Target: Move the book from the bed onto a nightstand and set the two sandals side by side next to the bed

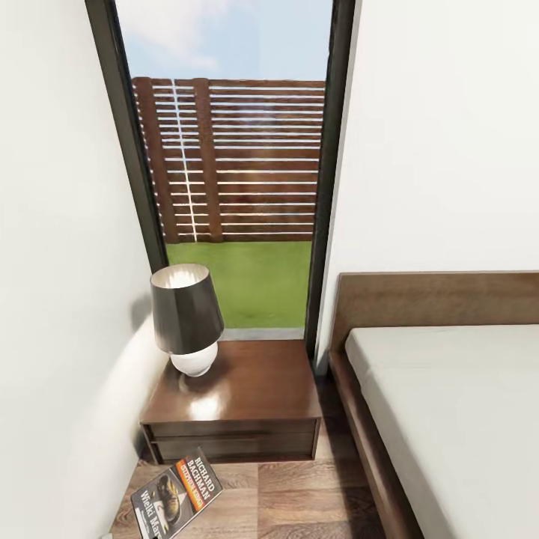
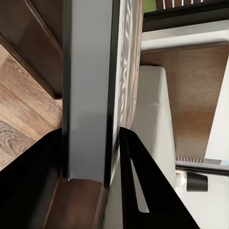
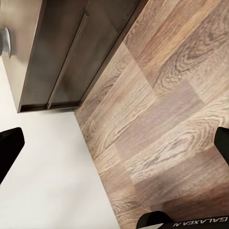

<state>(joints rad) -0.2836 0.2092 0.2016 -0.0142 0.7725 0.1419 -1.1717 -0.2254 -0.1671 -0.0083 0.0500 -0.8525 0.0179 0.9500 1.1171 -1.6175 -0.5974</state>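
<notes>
Book (image 2: pixel 90 95) edge-on in L tool (image 2: pixel 90 157)

Left gripper (image 2: pixel 90 157), clamped on the book (image 1: pixel 177 494), has open nightstand top (image 1: pixel 254 382) ahead; lamp (image 1: pixel 187 318) blocks the far-left corner, wall (image 1: pixel 52 299) crowds left.

"RICHARD BACHMAN" and "STEPHEN KING" on the book (image 1: pixel 178 495) cover; "GALAXEA" on the robot's arm (image 3: pixel 200 222).

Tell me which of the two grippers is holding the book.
The left gripper: it is clamped on the edge of the book. The right gripper is spread wide above the wood floor, with nothing between its fingers.
</notes>
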